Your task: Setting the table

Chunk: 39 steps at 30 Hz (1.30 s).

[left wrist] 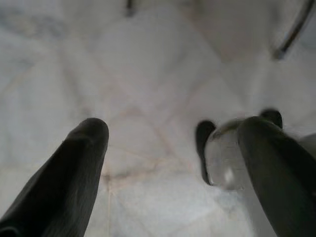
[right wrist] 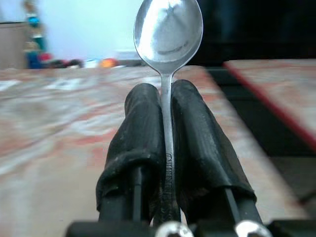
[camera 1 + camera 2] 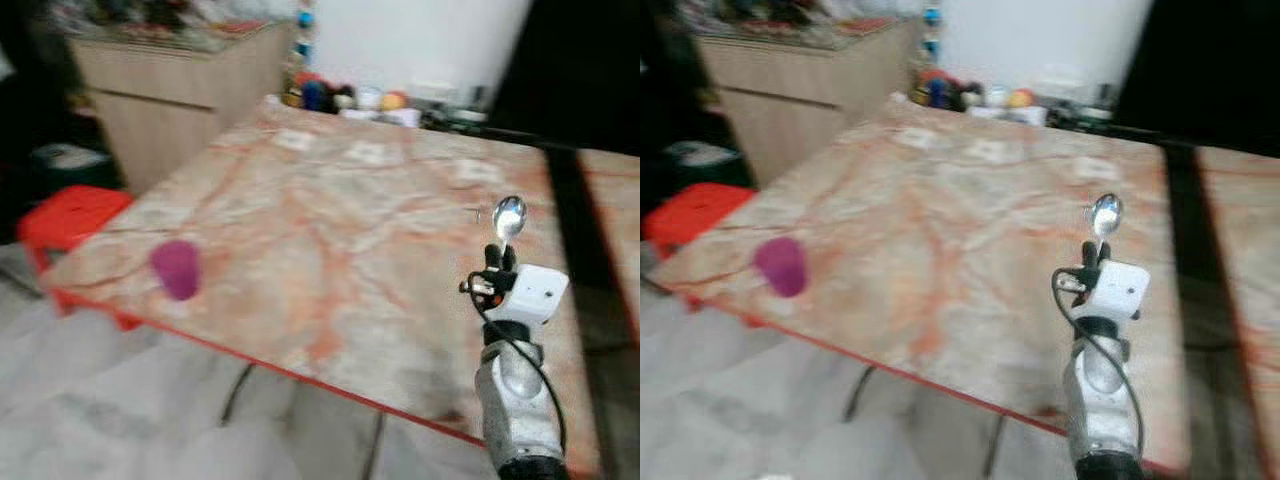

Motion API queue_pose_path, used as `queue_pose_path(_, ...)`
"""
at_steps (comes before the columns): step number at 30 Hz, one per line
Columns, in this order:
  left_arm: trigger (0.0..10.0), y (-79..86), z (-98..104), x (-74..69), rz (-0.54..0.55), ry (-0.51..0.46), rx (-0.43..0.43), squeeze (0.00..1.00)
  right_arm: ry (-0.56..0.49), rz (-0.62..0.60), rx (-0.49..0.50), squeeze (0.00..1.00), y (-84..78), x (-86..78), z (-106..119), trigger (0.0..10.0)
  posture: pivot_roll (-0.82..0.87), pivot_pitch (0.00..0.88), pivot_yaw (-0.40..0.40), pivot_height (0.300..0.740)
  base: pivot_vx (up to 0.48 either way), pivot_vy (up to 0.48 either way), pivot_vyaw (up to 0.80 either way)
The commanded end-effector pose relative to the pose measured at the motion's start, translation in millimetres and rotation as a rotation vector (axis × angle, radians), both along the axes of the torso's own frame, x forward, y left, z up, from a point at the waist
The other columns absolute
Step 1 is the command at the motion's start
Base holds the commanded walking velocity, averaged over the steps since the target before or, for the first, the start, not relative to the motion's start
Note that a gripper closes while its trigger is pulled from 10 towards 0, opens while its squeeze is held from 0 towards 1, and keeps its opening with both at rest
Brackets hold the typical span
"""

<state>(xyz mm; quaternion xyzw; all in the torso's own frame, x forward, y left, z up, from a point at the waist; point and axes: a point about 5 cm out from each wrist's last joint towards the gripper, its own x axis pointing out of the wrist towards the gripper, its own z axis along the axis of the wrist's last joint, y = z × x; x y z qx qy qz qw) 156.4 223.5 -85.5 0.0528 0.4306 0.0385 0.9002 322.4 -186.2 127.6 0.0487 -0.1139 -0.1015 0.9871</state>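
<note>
Right wrist view: right gripper [image 2: 167,106] clenched on a metal spoon [image 2: 168,30], bowl upright beyond the fingertips, above the marble table [image 3: 330,240]. Purple cup [image 3: 177,268] far left of it. Left gripper [image 1: 173,133] spread, over pale floor [image 1: 148,59].

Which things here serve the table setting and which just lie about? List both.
For the job:
- spoon, clamped in the right hand
- marble table
- purple cup near the table's left corner

Lying about:
- red stool
- clutter at the table's far end
- wooden cabinet
</note>
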Motion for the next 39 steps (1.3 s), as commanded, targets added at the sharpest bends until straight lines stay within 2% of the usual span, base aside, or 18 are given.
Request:
queue_pose_path(1, 10.0, -0.3, -2, -5.2, 0.001, 0.021, 0.001, 0.00, -0.011, -0.009, -0.013, 0.00, -2.2, 0.3, 6, 10.0, 0.02, 0.052, -0.014, 0.740, 0.000, 0.000, -0.75)
queue_pose_path(12, 10.0, -0.7, -2, -2.7, 0.000, 0.017, -0.005, 0.00, -0.015, -0.009, -0.019, 0.00, -0.5, 1.0, 10, 10.0, 0.02, 0.065, -0.013, 0.740, 0.000, 0.000, -0.74)
queue_pose_path(18, 10.0, 3.5, 0, -2.5, -0.023, 0.017, 0.033, 0.00, -0.032, 0.000, -0.038, 0.00, 0.2, 2.8, 14, 10.0, 0.02, 0.068, -0.010, 0.740, 0.000, 0.000, 0.00)
queue_pose_path(26, 10.0, 14.1, 3, -2.1, 0.011, -0.003, 0.056, 0.00, -0.037, 0.009, -0.047, 0.00, 1.8, 3.3, 15, 10.0, 0.03, 0.072, -0.011, 0.740, 0.000, 0.000, 0.00)
queue_pose_path(39, 10.0, 3.1, 4, 5.9, 0.003, -0.027, 0.035, 0.00, -0.041, 0.014, -0.058, 0.00, 2.9, 5.3, 18, 10.0, 0.02, 0.075, -0.016, 0.740, 0.000, -0.237, 0.00)
